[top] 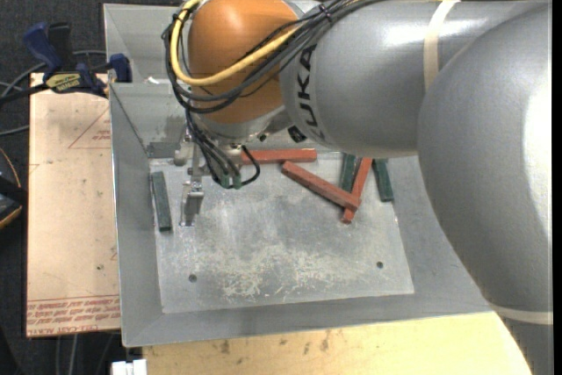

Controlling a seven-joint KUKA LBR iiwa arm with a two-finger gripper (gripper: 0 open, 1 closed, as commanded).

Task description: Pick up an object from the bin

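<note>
Jaws parted or clenched, I cannot tell from above. Nearest me in the grey bin (290, 277) is a dark grey-green bar (161, 200), long, thin and flat, lying on the scuffed floor along the left wall. My arm (395, 83) reaches in from the right, thick and grey, bending down at the orange wrist cover (233, 57). My gripper (190, 205) points down at bare floor just right of that bar, with the red bars (320, 186) farther right.
</note>
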